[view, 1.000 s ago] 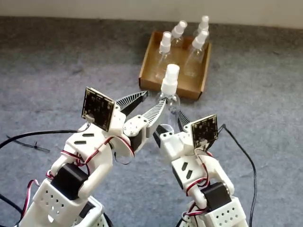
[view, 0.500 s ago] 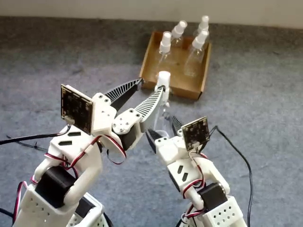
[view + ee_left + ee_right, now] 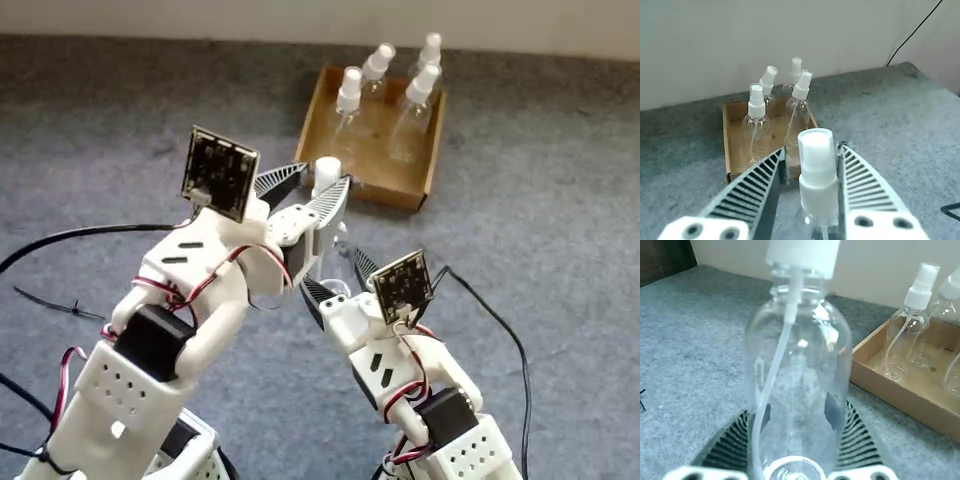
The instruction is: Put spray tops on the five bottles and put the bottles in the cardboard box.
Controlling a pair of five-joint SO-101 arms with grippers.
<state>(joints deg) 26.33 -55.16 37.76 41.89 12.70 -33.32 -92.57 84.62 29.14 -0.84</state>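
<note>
**High view:** my right gripper (image 3: 337,276) pinches the fifth bottle (image 3: 341,246) by its body, just short of the cardboard box (image 3: 392,196). The box sits toward the bench's far edge with four topped bottles (image 3: 350,98) standing inside. My left gripper (image 3: 322,186) brackets the spray top (image 3: 326,170) on the fifth bottle's neck.

**Left wrist view:** the fingers (image 3: 760,185) stand spread either side of the white top, one close against it and a gap at the other.

**Right wrist view:** both fingers press the clear, empty body, and the dip tube (image 3: 771,375) hangs down inside. I cannot tell whether the top is fully seated.

The bottle looks light, thin-walled and slick, and would likely flex or slip under a hard squeeze. I judge the broad body the safest hold, and the top's collar rather than its nozzle the place to grip for seating.
</note>
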